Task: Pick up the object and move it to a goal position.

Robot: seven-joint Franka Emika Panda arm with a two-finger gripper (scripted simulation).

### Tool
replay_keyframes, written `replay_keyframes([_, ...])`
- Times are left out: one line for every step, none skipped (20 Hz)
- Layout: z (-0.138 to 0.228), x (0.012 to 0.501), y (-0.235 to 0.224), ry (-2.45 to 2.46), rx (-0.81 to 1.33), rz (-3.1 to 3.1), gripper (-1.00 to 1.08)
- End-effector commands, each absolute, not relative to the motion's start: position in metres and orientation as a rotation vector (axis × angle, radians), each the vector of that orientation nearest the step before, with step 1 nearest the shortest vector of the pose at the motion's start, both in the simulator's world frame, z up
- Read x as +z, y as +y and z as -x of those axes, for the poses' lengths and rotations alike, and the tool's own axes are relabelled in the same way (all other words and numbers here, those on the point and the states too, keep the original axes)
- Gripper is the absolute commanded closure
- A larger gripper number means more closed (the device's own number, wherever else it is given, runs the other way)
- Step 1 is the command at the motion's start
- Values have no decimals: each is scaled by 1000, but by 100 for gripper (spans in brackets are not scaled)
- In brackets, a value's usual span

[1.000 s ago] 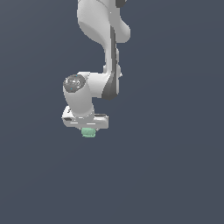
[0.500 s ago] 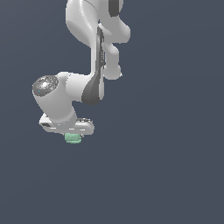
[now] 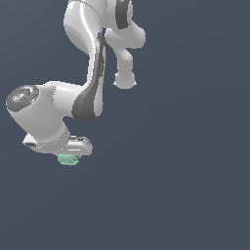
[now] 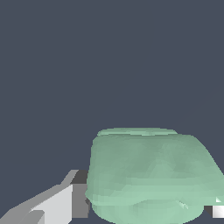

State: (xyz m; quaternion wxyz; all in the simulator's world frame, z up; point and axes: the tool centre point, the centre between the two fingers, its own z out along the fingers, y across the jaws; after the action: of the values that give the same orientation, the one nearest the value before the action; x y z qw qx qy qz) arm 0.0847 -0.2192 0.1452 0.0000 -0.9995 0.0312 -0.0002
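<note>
No legible text, labels, brands, numbers or signs on any surface in either view.

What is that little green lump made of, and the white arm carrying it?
The green lump looks like translucent, soft plastic or wax: pale, matte, faintly ribbed. The arm looks like glossy hard plastic, showing bright highlights. Both are simulator renders, so this is only appearance.

glossy white franka panda arm (image 3: 88, 29) with rounded links, dark grey joint bands and a grey-capped wrist joint (image 3: 22, 96).
</note>
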Motion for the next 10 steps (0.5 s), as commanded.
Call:
replay_keyframes([-90, 148, -225, 97, 0, 3140, 108])
replay_keyframes([-91, 149, -227, 97, 0, 3140, 108])
replay_keyframes([-92, 149, -229, 97, 0, 3140, 108])
replay_keyframes([-94, 150, -230, 97, 0, 3140, 108])
replay_keyframes([-95, 150, -232, 97, 0, 3140, 108])
replay_keyframes([-95, 151, -233, 97, 0, 3140, 108])
replay_keyframes([-96, 151, -234, 97, 0, 3140, 108])
replay_keyframes([-97, 151, -234, 97, 0, 3140, 108])
replay_keyframes([-97, 151, -235, 97, 0, 3140, 108])
replay_keyframes([-98, 152, -235, 97, 0, 3140, 108])
